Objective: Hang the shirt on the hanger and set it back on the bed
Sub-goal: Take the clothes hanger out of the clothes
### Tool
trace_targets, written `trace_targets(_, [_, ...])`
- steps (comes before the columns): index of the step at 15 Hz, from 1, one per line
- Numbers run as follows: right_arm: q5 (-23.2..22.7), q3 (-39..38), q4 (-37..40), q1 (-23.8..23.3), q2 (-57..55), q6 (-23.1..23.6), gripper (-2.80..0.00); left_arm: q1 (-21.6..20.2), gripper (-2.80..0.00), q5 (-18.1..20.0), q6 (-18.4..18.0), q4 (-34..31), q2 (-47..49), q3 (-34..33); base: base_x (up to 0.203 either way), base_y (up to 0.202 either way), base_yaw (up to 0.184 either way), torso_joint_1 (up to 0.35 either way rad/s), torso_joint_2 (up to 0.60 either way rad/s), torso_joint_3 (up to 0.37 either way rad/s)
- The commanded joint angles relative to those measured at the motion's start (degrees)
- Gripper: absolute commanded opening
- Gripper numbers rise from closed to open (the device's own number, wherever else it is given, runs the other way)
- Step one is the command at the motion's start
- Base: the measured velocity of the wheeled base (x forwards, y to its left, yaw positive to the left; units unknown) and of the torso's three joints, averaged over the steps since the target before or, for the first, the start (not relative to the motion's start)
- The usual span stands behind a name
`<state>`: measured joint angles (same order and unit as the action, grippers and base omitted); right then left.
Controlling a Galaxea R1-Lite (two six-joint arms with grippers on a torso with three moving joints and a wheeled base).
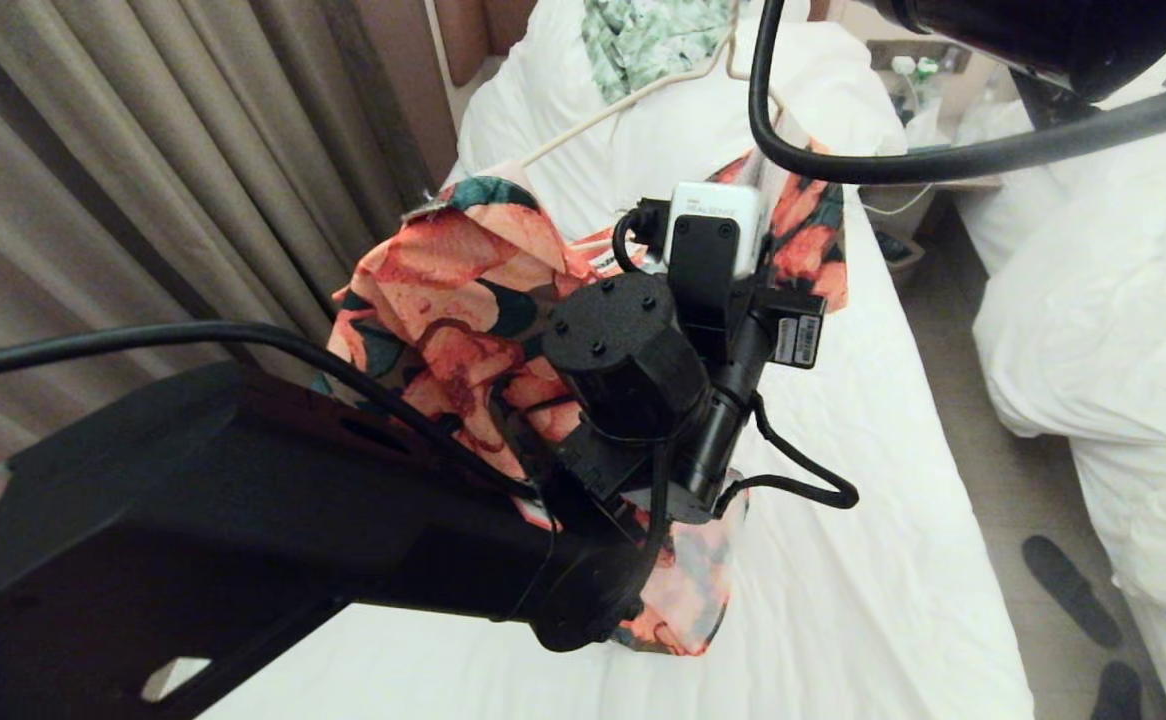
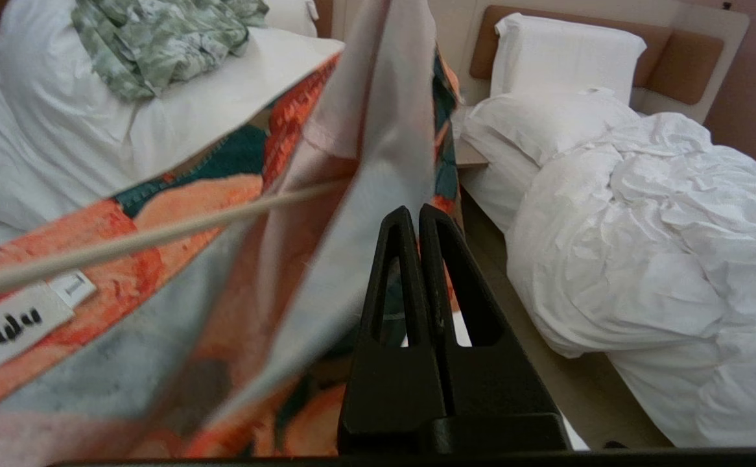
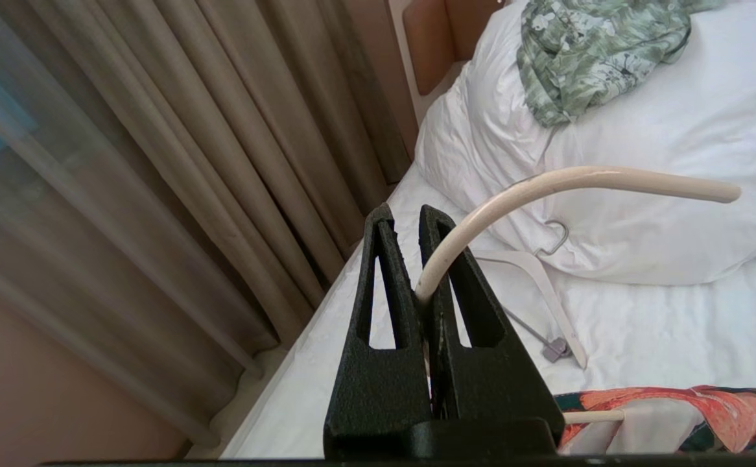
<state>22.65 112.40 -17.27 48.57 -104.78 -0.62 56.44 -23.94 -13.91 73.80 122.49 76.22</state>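
Shirt neck label size tab reads "L".

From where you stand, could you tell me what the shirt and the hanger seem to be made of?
The shirt looks like thin woven cloth, matte: it drapes in soft folds, with a stitched hem and a pale inside. The hanger looks like a cream rod with a smooth, slightly glossy coat, perhaps plastic or coated wire; I cannot tell which.

Coral-flowered shirt bunched on cream hanger, raised above white-sheeted bed
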Motion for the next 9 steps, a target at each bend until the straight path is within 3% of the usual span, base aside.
trace_targets(1, [0.11, 0.01, -0.04, -0.19, 0.1, 0.01, -2.8, 0.34, -2.8, -0.14, -0.04, 0.44, 0.22, -0.87, 0.0, 0.0, 0.0, 0.0, 0.0, 0.0])
trace_targets(7, [-0.29, 0.01, -0.04, -2.21, -0.4, 0.09, -2.8, -1.15, -2.8, -0.57, -0.25, 0.17, -5.0, -1.47, 0.0, 0.0, 0.0, 0.0, 0.0, 0.0])
trace_targets(9, [-1.09, 0.01, -0.21, -3.06, -0.86, 0.74, -2.8, -2.19, -2.8, -0.86, -0.31, 0.02, -9.07, -5.18, 0.0, 0.0, 0.0, 0.0, 0.0, 0.0])
